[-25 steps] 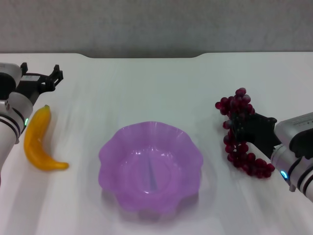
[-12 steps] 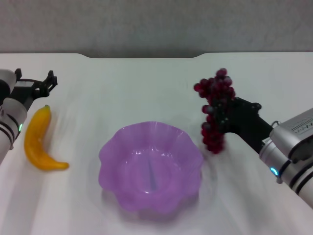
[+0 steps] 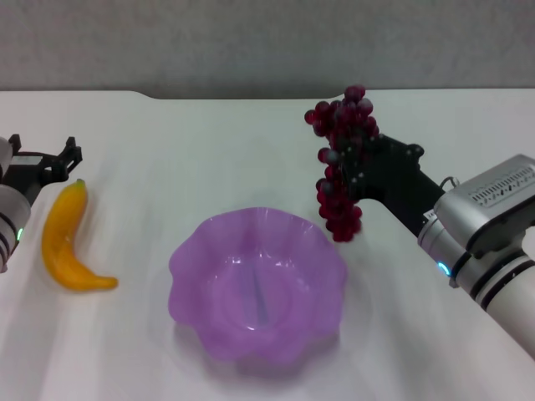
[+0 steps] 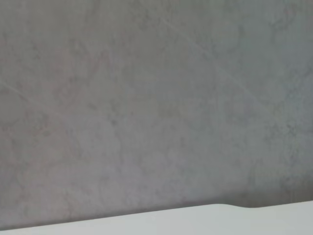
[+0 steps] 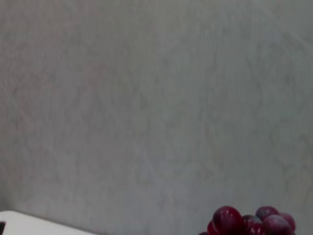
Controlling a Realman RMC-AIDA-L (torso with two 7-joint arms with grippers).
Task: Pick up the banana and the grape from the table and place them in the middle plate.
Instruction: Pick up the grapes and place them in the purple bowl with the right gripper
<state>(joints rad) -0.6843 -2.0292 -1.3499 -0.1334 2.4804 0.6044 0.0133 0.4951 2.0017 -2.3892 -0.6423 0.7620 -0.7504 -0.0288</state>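
Note:
The grape (image 3: 341, 125), a dark red-purple bunch, hangs in the air just past the back right rim of the purple middle plate (image 3: 189, 253). My right gripper (image 3: 356, 170) is shut on the bunch, whose lower end dangles near the rim. The top of the bunch also shows in the right wrist view (image 5: 247, 223). The orange-yellow banana (image 3: 62, 238) lies on the white table (image 3: 209, 150), left of the plate. My left gripper (image 3: 42, 159) is open at the far left edge, just behind the banana's stem end and not touching it. Nothing lies in the plate.
The table's back edge, with a grey wall (image 4: 156, 98) behind it, runs across the top of the head view. The left wrist view shows only that wall and a strip of table.
My right gripper has lifted the grape off the table and carried it left and back, toward the plate's far right rim. The left arm has drawn back toward the left edge.

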